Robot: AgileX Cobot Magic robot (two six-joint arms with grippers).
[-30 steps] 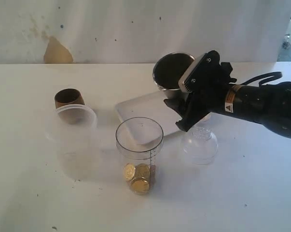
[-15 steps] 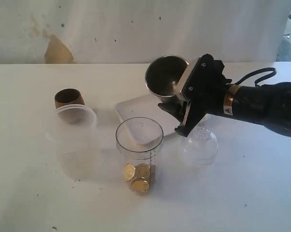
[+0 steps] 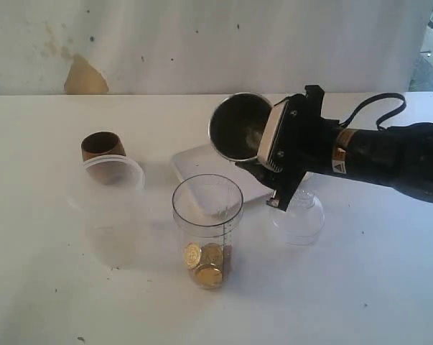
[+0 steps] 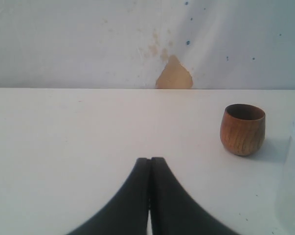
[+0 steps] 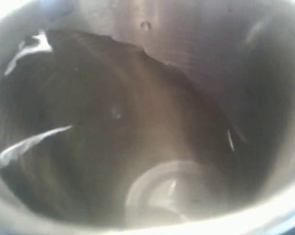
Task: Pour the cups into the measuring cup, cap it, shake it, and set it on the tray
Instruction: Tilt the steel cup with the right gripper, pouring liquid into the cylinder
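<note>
Right gripper (image 3: pixel 258 164) clamped on brushed-steel tumbler (image 3: pixel 234 129), tumbler tipped mouth-forward above clear measuring cup (image 3: pixel 207 230), gold coins (image 3: pixel 205 264) at its bottom, white tray (image 3: pixel 194 162) just behind, wooden cup (image 4: pixel 242 129) upright on table, left gripper (image 4: pixel 150 166) pressed together, empty.

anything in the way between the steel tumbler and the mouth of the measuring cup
Nothing visible. The right hand holds the steel tumbler tilted just above and right of the measuring cup, whose mouth is uncovered. The clear dome and the frosted cup sit off to its sides.
</note>
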